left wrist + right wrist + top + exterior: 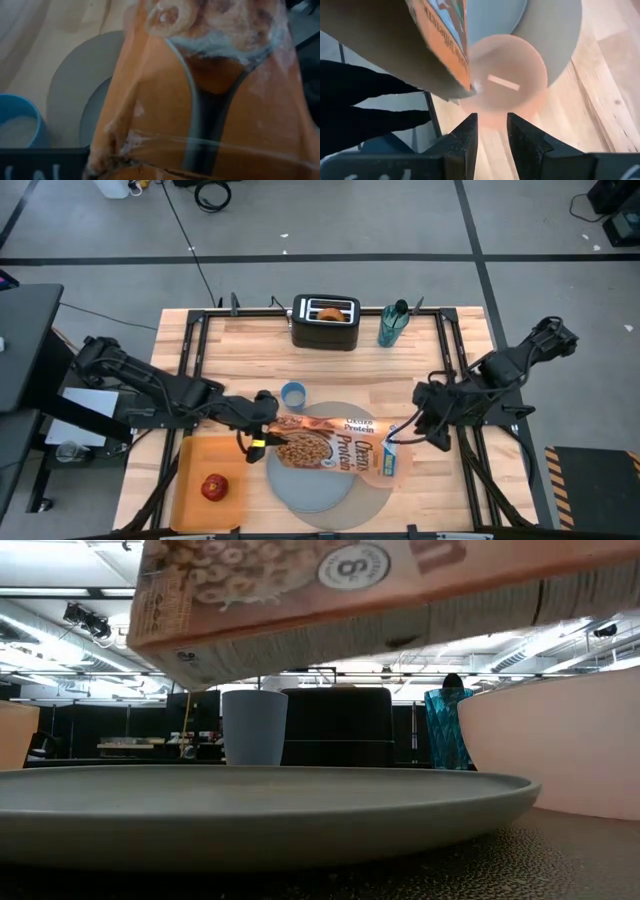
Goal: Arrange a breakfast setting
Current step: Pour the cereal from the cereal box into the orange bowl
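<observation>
The left gripper (262, 442) had the cereal box (335, 447) clamped by its bottom end, holding it tipped flat over the grey plate (312, 485) and mat (372, 498), its open end above the pink bowl (502, 82). The right gripper (491, 131) hovered just beside that bowl, fingers slightly apart and empty. To my eye the risk was cereal overshooting the bowl (the box mouth sat near its rim), or the box slipping. The apple (213, 487) lay on the orange tray (192, 465); the bagel half (326, 311) sat in the toaster (325, 327), beside the teal tumbler (393, 327).
</observation>
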Robot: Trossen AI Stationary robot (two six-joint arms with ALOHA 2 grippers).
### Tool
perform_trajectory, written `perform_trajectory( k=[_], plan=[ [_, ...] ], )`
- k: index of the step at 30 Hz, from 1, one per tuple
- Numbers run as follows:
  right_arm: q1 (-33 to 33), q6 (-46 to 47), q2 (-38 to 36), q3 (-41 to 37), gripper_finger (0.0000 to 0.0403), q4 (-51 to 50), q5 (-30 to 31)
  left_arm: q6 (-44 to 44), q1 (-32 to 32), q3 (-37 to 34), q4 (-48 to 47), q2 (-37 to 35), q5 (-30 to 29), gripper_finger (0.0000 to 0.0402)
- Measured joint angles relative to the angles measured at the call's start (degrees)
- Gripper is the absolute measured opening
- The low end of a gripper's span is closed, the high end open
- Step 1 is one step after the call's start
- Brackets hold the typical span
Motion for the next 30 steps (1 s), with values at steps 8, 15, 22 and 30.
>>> perform_trajectory(
  k=[8,15,22,30],
  plan=[
    [0.00,1.87,-5.60,-0.02,0.0111,-1.73,0.11,2.85,2.77,9.29,-9.97,6.27,2.98,0.0185],
    [0.00,2.93,-9.58,-0.02,0.0110,-2.37,2.40,3.31,4.55,16.38,-16.03,10.21,4.48,0.0185],
    [0.00,1.41,-11.77,-0.02,0.0110,-2.35,4.25,4.53,6.50,23.09,-21.39,12.44,6.01,0.0184],
    [0.00,-0.81,-12.85,-0.02,0.0110,-3.01,1.25,4.28,7.07,27.73,-26.59,14.06,7.28,0.0184]
  ],
)
